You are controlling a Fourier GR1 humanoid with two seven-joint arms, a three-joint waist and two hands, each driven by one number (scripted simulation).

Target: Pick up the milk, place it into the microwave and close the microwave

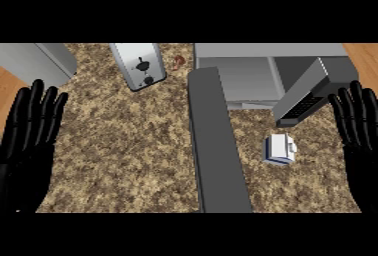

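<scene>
Speckled brown granite counter (133, 150) bearing a silver toaster (139, 65) at the far edge, beside a small reddish-brown item (179, 61), with a grey appliance (37, 60) at far left.

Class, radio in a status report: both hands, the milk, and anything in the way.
Left hand and right hand open, resting at the edges. Milk on counter, untouched. Microwave open; its door stands left of the milk.

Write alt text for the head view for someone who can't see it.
A milk carton stands on a speckled granite counter in front of an open microwave, whose door swings out toward the viewer. The left hand and right hand rest open at the view's side edges; a toaster sits further back.
</scene>
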